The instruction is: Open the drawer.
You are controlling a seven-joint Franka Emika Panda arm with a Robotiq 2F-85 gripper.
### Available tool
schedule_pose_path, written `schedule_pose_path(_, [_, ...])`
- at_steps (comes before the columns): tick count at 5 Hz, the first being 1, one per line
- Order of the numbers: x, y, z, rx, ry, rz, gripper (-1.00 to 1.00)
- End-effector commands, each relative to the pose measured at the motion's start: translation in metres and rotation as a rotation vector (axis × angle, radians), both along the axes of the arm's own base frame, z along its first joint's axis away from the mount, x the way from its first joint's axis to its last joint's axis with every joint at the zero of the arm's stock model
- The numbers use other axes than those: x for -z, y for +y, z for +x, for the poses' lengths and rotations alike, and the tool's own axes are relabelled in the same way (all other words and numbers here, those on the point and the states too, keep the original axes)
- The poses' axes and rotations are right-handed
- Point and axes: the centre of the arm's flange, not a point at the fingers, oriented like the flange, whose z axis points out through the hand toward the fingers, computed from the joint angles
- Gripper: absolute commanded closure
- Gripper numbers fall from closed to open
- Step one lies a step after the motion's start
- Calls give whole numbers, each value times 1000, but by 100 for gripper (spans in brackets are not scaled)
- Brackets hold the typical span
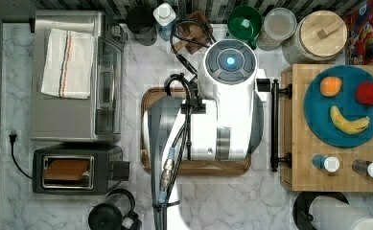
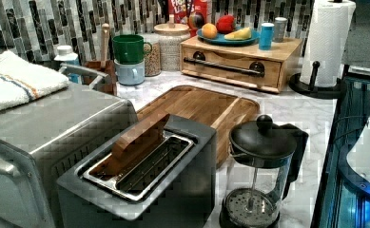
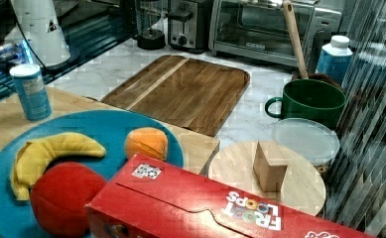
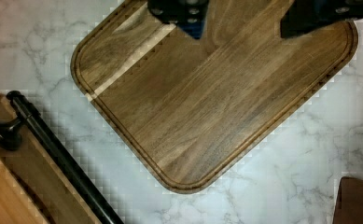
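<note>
Top view: the arm hangs over the tray, just beside the shut drawer and its handle. Wrist view: the gripper is spread, clear of the handle; it should straddle the bar squarely, close, then pull straight toward the tray.

The light bamboo drawer sits shut in its boxy unit, black bar handle facing the brown tray.
</note>
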Motion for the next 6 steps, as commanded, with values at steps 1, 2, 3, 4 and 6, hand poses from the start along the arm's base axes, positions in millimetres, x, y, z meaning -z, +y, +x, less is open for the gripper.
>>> schedule_pose_path(1, [0,0,0,-1,-1,0,-100])
schedule_pose_path(2, [0,0,0,-1,-1,0,-100])
schedule_pose_path(3, [0,0,0,-1,-1,0,-100])
schedule_pose_path(4, [11,-11,3,-34,-28,15,-100])
schedule_pose_path(6, [23,-38,2,-173,-16,-2,-100])
